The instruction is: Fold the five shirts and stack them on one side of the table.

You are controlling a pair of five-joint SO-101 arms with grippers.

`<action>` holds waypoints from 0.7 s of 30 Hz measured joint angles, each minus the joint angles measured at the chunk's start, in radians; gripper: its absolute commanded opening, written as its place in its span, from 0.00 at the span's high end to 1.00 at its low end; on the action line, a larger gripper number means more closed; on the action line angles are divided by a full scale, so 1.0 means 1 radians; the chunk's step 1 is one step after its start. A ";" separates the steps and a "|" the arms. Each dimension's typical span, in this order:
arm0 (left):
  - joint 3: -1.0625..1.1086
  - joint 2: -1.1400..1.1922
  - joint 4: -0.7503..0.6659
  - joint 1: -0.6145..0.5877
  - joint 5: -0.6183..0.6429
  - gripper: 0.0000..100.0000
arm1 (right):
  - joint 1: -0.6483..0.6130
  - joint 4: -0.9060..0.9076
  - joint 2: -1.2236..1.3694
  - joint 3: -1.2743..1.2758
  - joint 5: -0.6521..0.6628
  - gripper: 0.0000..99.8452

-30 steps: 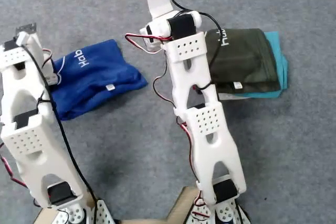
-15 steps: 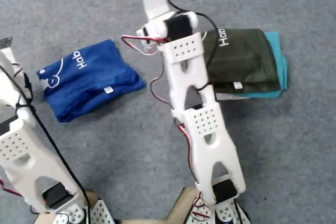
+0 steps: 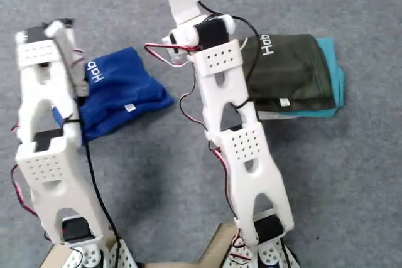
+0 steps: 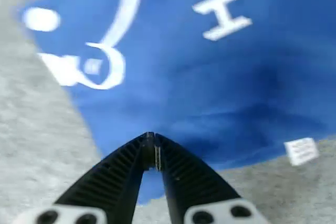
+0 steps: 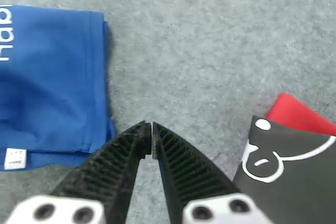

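Since the left gripper (image 4: 150,141) has its jaws pressed together right over the blue shirt (image 4: 220,93) — tips just inside the shirt's near edge, w/ most of the cloth and its white print ahead of them — the first risk, imo, is a bad grab. I can't tell whether any fabric is caught btw the tips. If it's only the top layer, a lift would prob. peel the fold open rather than carry the whole bundle. The shirt looks loosely folded and puffy, so a one-point pull could also drag it across the grey table (image 5: 210,35) and bunch it up. The right gripper (image 5: 151,128) is closed on nothing, over bare table. The blue shirt's hem is off to one side of it, and a dark shirt (image 5: 283,177) w/ a red layer under it is off to the other. Second risk: the right arm stands btw the blue shirt and the folded stack (image 3: 295,73), so a transfer across could hit that arm or knock the stack — its teal layer (image 3: 334,76) pokes out at the side, so alignment isn't great to begin w/.
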 measured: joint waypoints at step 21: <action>0.318 -0.005 -0.106 -0.279 -0.176 0.97 | -0.005 0.000 0.000 0.000 0.000 0.99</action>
